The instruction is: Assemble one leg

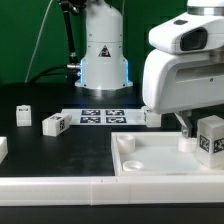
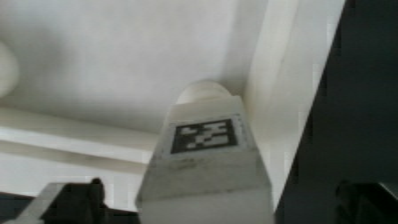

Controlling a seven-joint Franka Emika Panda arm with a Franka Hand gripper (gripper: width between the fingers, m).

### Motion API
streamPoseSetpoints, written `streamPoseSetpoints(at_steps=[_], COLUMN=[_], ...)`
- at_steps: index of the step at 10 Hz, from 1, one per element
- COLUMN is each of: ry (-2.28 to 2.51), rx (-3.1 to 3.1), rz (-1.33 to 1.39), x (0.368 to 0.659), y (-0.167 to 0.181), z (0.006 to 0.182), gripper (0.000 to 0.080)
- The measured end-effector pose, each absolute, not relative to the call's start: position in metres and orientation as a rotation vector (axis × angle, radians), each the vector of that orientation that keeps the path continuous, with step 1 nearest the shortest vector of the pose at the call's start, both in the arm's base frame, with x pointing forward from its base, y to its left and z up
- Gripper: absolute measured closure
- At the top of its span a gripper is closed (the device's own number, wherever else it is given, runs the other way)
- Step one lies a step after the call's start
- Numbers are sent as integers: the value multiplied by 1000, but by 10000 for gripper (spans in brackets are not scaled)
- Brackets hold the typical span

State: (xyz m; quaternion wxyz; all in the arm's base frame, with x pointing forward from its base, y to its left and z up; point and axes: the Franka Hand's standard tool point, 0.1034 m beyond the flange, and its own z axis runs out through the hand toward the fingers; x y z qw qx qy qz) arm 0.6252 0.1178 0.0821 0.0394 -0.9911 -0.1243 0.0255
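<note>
A leg (image 1: 210, 136), a white oblong block with a marker tag, stands upright at the right corner of the large white square piece (image 1: 150, 160). My gripper (image 1: 200, 128) hangs around it. One finger (image 1: 185, 124) shows a small gap from the leg. In the wrist view the leg (image 2: 205, 150) sits between the dark fingers (image 2: 71, 202), and pale surface shows between the leg and that finger. The jaws stand open around the leg. Its far end points into the square piece's corner (image 2: 107, 60).
More legs lie at the exterior view's left: one (image 1: 53, 124), another (image 1: 22, 114), and one at the edge (image 1: 3, 147). Another white block (image 1: 150, 116) sits behind the square piece. The marker board (image 1: 100, 116) lies in front of the robot base.
</note>
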Motion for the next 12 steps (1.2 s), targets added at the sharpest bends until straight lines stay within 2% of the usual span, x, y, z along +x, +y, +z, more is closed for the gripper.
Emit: streamPoseSetpoints(at_steps=[1, 3, 7, 12], ry=[-381, -381, -254, 573], rx=[-3038, -3038, -3052, -3027], rz=[78, 78, 83, 103], x=[625, 625, 625, 626], y=[118, 118, 118, 117], z=[82, 82, 82, 81], gripper=[162, 510, 509, 509])
